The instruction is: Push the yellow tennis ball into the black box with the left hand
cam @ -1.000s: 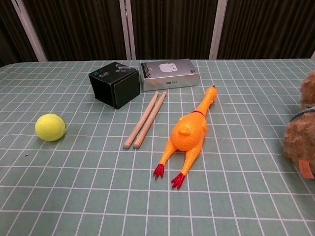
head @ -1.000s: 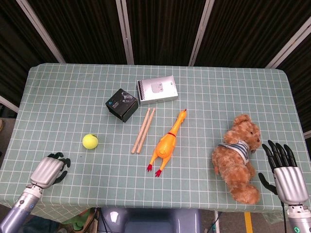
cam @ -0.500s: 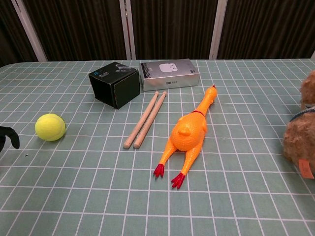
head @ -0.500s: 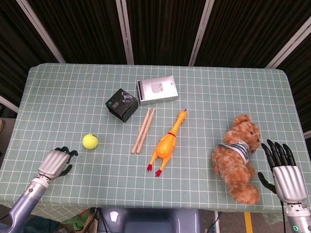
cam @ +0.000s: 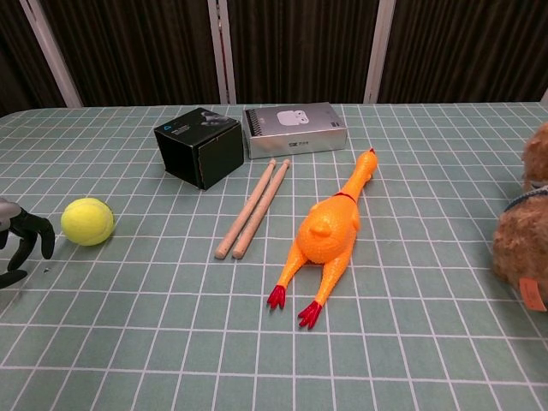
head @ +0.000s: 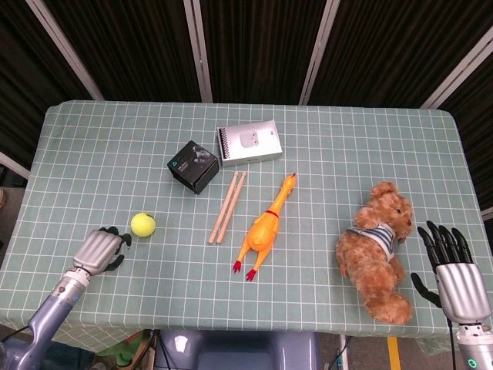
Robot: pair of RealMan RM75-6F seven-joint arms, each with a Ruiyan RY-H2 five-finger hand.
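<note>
Checked tablecloth (head: 92,146): left robot hand (head: 98,250) curled, empty, beside yellow tennis ball (head: 142,224); black box (head: 193,166) upright beyond.

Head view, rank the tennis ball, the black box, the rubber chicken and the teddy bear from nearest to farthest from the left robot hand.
From the left robot hand:
1. Tennis ball, just up and right of it.
2. Black box, farther back.
3. Rubber chicken, mid-table.
4. Teddy bear, far right.

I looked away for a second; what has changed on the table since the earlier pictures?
The left hand has moved forward toward the yellow tennis ball, now close beside it and holding nothing. The ball, black box and right hand stayed put.
</note>
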